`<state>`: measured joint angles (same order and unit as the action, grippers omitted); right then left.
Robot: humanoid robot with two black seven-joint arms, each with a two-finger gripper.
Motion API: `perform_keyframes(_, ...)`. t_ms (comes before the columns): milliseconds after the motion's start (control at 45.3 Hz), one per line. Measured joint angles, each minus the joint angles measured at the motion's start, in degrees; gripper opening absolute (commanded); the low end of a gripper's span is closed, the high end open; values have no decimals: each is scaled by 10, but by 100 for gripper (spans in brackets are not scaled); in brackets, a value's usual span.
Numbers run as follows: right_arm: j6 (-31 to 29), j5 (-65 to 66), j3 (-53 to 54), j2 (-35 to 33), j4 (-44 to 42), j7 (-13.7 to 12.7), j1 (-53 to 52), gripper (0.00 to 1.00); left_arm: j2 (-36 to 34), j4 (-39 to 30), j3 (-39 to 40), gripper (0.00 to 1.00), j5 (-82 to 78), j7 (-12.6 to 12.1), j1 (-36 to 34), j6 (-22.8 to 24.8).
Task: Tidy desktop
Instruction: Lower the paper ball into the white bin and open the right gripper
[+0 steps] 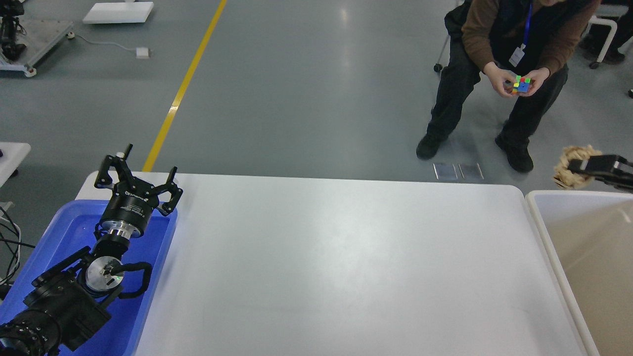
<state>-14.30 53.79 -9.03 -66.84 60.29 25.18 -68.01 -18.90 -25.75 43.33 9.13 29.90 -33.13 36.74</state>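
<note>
Jaws on the left gripper [140, 170] stand spread and hold nothing, hovering over the far end of the blue tray [158, 247]. On the right gripper [568, 168] the jaws pinch a pale crumpled wad [573, 165] above the far rim of the off-white bin [539, 217].

Between the two grippers stretches the desk [336, 262], its white top bare of loose things, so open room for sweeping either arm is wide (the rounded far corners and the bin wall are the only edges to mind).

That wad looks light, soft and crushable, I judge; a grip across its middle suits it, and it would probably fall into the bin without bouncing.
</note>
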Motion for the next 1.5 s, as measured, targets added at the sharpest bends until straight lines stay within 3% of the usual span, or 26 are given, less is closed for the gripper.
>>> perform_keyframes(243, -3, -87, -2, 69, -178, -3, 77, 0, 0, 0, 0, 100, 0, 0, 0, 0)
perform_keyframes(530, -2, -265, 5, 206, -438, -17, 208, 0, 0, 0, 0, 100, 0, 0, 0, 0)
perform_keyframes(684, 0, -374, 19, 261, -523, -53, 262, 0, 0, 0, 0, 100, 0, 0, 0, 0)
perform_keyframes(1126, 50, -548, 198, 354, -592, -223, 330, 0, 0, 0, 0, 100, 0, 0, 0, -1)
perform_keyframes(1280, 85, -562, 254, 382, -595, -257, 338, 0, 0, 0, 0, 100, 1, 0, 0, -1)
perform_keyframes(1501, 119, -571, 297, 410, -598, -277, 344, 0, 0, 0, 0, 100, 1, 1, 0, -1)
